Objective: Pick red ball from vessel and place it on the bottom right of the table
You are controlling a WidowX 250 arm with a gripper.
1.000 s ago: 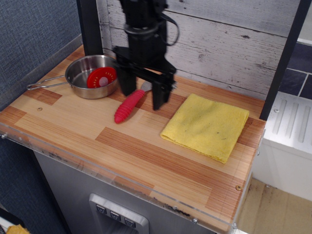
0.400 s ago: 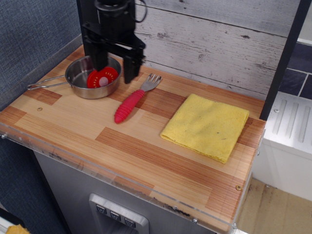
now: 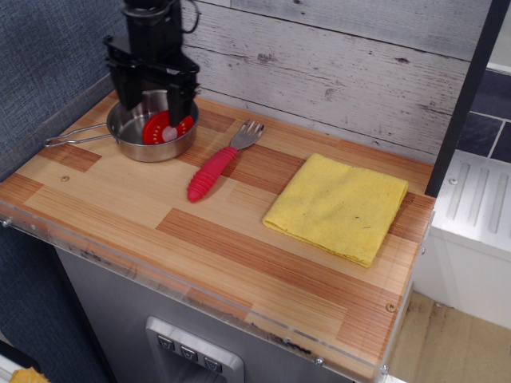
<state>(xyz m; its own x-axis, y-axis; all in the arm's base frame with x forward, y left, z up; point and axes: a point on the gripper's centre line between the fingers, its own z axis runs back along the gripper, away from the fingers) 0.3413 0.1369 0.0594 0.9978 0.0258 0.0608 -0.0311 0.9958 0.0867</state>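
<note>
The red ball [image 3: 167, 127] lies inside the vessel [image 3: 137, 137], leaning against the near-right part of the inner wall with its flat dotted face turned up and toward the camera. The vessel stands at the far-left corner of the surface [image 3: 200, 239], its thin wire handle reaching left almost to the side edge. The gripper [image 3: 153, 100] hangs over the vessel with its fingers [image 3: 184, 105] spread apart and holding nothing — one finger stands over the far-left rim, the other over the right rim, and the ball shows in the gap between them. Whether either fingertip touches the steel cannot be told from this view. Just right of the vessel a fork with a ribbed red handle [image 3: 213, 171] lies diagonally, its tines pointing to the back wall. Further right, well apart from the fork, a folded yellow cloth [image 3: 339, 207] lies near the right edge of the surface. Bare planks run along the whole front, behind the clear acrylic lip — the near right corner, in front of the cloth, holds nothing. A dark upright post [image 3: 467, 96] stands at the far-right corner, and a grey panel closes the left side beside the vessel.
</note>
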